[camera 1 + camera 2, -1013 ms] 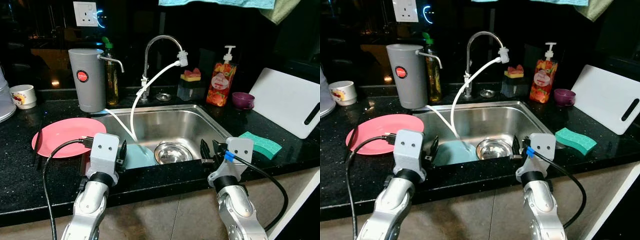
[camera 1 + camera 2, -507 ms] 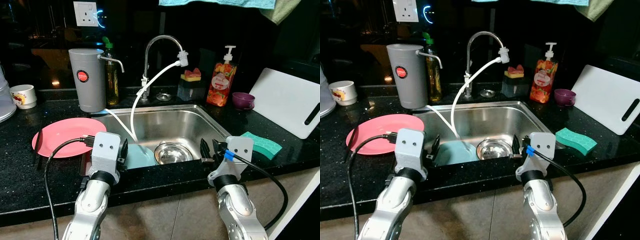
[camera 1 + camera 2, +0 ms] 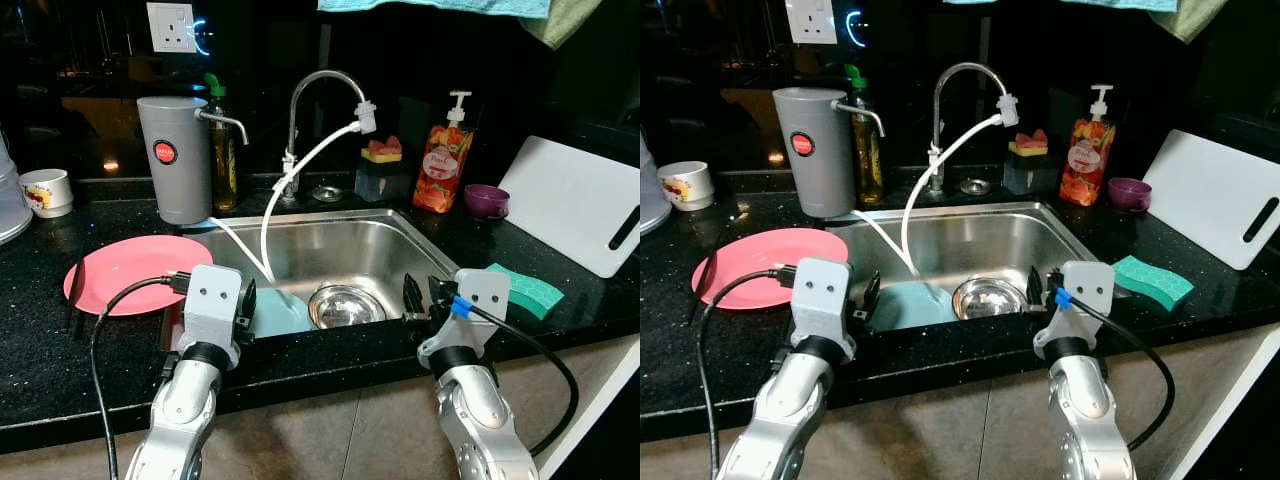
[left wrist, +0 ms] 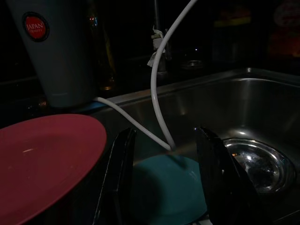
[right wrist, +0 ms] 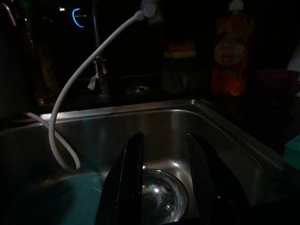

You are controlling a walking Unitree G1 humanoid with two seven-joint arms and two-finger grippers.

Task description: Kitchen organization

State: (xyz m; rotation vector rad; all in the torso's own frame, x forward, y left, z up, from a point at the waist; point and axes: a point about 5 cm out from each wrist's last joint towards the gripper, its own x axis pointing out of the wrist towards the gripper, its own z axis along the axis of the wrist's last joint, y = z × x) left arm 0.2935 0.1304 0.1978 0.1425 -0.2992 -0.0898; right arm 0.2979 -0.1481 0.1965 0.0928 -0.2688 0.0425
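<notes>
I stand at the sink with both arms raised to its near edge, and nothing is tidied yet as far as I can judge. My left gripper hangs released and empty over the teal plate lying in the basin. My right gripper is likewise spread and empty, aimed at the steel bowl beside that plate. On the table the pink plate lies left of the sink, the green sponge right of it, the white cutting board further right. All dishes remain to be picked up and put away.
</notes>
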